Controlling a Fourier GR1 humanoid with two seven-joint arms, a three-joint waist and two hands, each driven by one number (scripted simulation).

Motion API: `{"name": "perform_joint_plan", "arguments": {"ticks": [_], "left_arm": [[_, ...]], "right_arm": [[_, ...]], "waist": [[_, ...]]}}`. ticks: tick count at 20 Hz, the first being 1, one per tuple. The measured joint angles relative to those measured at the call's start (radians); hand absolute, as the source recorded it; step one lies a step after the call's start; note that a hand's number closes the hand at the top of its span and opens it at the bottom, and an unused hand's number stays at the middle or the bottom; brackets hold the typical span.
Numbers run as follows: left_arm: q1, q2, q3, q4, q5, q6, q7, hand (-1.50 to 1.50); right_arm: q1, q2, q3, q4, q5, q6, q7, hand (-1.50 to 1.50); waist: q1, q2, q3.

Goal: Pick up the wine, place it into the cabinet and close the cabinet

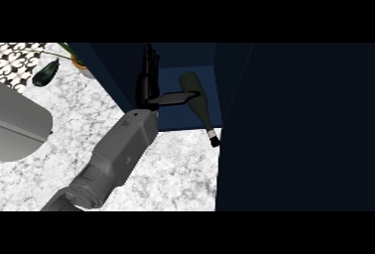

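The dark green wine bottle (196, 96) lies on its side on the blue floor of the cabinet (170, 119). Its black-capped neck (213, 139) sticks out over the marble counter. My left hand (148, 79) reaches into the cabinet just left of the bottle, fingers straight and pointing away. Its thumb (176, 97) stretches right and touches the bottle's body. The hand is open and does not curl round the bottle. The cabinet's open door (300, 124) is a large dark panel filling the right side. My right hand does not show.
A grey rounded appliance (22, 124) sits at the left edge of the marble counter (176, 173). A dark oval vegetable (45, 73) and a potted plant (77, 59) stand at the back left, beside the cabinet's left wall (110, 69).
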Motion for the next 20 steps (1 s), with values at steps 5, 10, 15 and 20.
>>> {"name": "perform_joint_plan", "arguments": {"ticks": [5, 10, 15, 20], "left_arm": [[0.143, 0.000, -0.172, -0.173, 0.101, 0.079, 0.034, -1.50], [0.286, 0.000, -0.362, -0.415, 0.161, 0.234, 0.058, -1.50], [0.418, 0.001, -0.482, -0.639, 0.128, 0.356, 0.083, -1.50], [0.545, 0.006, -0.560, -0.866, 0.071, 0.441, 0.130, -1.50]], "right_arm": [[0.016, 0.006, 0.010, 0.003, 0.008, -0.007, -0.013, -1.50], [0.010, -0.009, -0.005, -0.009, 0.014, -0.019, 0.010, -1.50], [0.016, -0.023, -0.024, -0.018, 0.018, -0.022, 0.012, -1.50], [0.060, -0.017, -0.016, -0.021, 0.026, -0.012, -0.025, -1.50]], "waist": [[0.019, -0.004, 0.000], [0.043, -0.006, 0.000], [0.062, -0.007, 0.000], [0.071, -0.006, 0.000]]}}
